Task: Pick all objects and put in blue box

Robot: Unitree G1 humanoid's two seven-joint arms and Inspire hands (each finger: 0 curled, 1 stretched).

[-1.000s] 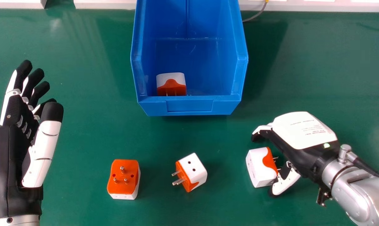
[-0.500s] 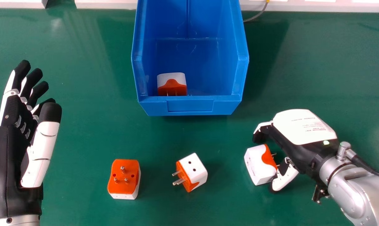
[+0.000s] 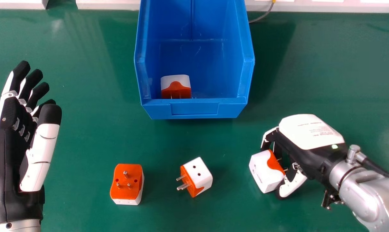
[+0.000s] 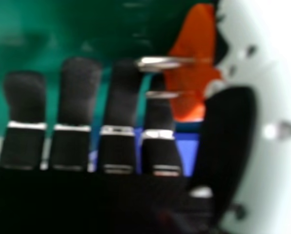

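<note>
the right robot hand [image 3: 310, 133] had just curled around a plug adapter [image 3: 264, 172] front-right of the blue box [image 3: 194, 108], likely allowing a lift.

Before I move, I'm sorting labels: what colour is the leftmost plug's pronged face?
The pronged face is orange, clearest in the head view.
</note>
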